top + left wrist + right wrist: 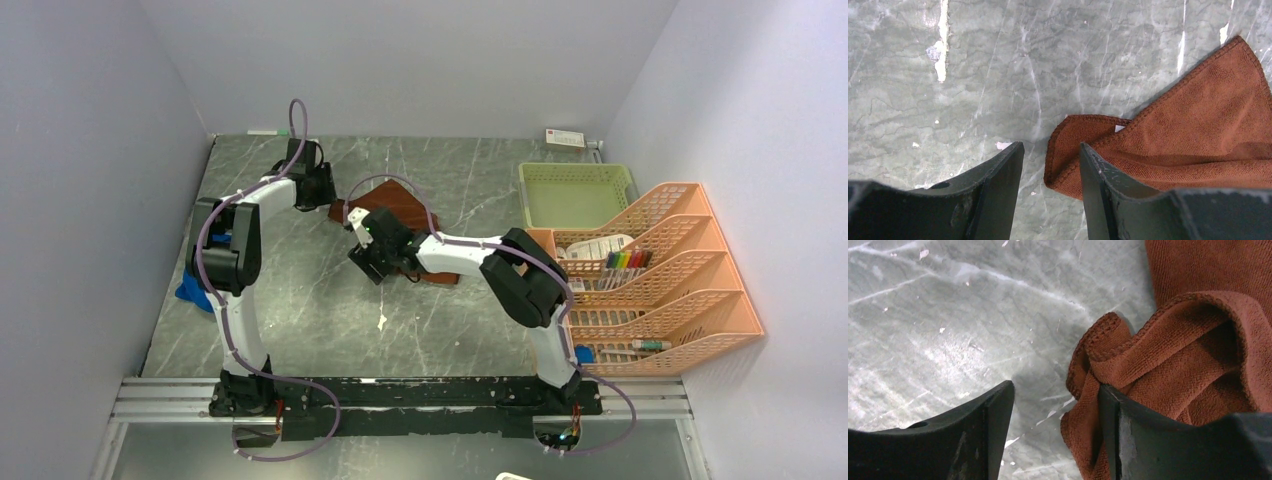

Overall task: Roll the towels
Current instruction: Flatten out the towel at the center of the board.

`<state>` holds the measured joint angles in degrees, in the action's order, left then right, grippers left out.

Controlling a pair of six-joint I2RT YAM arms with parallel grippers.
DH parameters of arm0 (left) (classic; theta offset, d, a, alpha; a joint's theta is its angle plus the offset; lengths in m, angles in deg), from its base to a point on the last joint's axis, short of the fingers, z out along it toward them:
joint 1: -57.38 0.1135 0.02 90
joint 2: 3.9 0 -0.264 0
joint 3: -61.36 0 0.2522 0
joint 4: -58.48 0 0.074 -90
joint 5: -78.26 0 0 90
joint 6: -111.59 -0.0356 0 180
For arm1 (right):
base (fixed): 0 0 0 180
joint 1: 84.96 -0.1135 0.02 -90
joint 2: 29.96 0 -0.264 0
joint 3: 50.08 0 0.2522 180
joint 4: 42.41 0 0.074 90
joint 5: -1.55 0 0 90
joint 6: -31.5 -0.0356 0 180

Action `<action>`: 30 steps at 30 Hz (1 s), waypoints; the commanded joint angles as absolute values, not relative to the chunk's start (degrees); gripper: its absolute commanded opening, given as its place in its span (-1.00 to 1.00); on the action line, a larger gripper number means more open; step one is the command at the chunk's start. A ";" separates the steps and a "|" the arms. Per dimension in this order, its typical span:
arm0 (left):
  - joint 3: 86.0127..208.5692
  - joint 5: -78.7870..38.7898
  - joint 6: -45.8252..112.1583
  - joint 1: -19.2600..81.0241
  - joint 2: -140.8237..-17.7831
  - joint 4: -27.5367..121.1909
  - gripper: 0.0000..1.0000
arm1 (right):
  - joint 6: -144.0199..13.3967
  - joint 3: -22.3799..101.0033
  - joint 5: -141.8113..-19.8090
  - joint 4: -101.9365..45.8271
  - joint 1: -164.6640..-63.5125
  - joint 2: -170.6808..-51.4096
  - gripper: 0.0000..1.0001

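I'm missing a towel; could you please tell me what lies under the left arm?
A blue towel peeks out there; the arm covers most of it, so its shape is hidden.

You have two terry-cloth towels, one rust-brown towel (398, 203) and one royal-blue towel (191, 292), plus one green mesh basket (575, 193) and one orange tiered rack (668, 285)

The left arm (262, 195) and right arm (455, 252) share white links and bulky black joints. A lilac cable (297, 118) trails along each one. The jaws are flat, dark, scuffed blades.
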<state>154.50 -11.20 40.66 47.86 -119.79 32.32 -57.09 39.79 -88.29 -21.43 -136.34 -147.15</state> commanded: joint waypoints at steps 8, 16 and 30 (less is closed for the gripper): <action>155.12 -12.23 40.32 48.41 -118.46 31.31 0.11 | -57.95 43.72 -87.73 -22.10 -134.34 -155.20 -0.10; 147.88 -14.36 44.31 55.48 -112.02 34.86 0.07 | -60.07 39.56 -83.29 -21.32 -126.87 -148.96 -1.00; 127.82 -15.20 54.08 72.00 -78.30 38.93 0.02 | -53.88 115.35 -85.60 8.95 -145.78 -157.17 -1.00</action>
<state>126.85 -12.62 52.44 68.01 -83.51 37.67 -56.76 110.59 -88.22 2.18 -137.65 -161.14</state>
